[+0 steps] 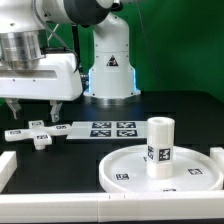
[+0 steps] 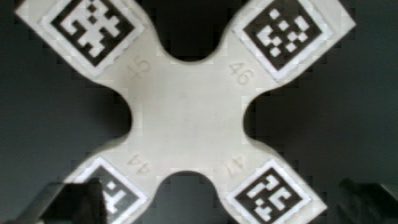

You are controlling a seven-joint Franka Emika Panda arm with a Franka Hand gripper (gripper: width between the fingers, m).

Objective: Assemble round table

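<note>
The small cross-shaped piece (image 1: 38, 133) lies flat on the black table at the exterior view's left, with tags on its arms. It fills the wrist view (image 2: 192, 100). My gripper (image 1: 33, 110) hangs open just above it, a finger on each side, and holds nothing. In the wrist view the gripper (image 2: 205, 212) shows only as dark fingertips (image 2: 71, 205) at the picture's edge, wide apart beside two arms of the cross. The large rimmed round disc (image 1: 195, 180) lies at the exterior view's right. The thick short cylinder (image 1: 160, 145) stands upright on it.
The marker board (image 1: 100, 129) lies flat between the cross and the disc. White border rails run along the front (image 1: 100, 210), the left (image 1: 5, 165) and the right (image 1: 217, 155). The robot's white base (image 1: 108, 65) stands behind.
</note>
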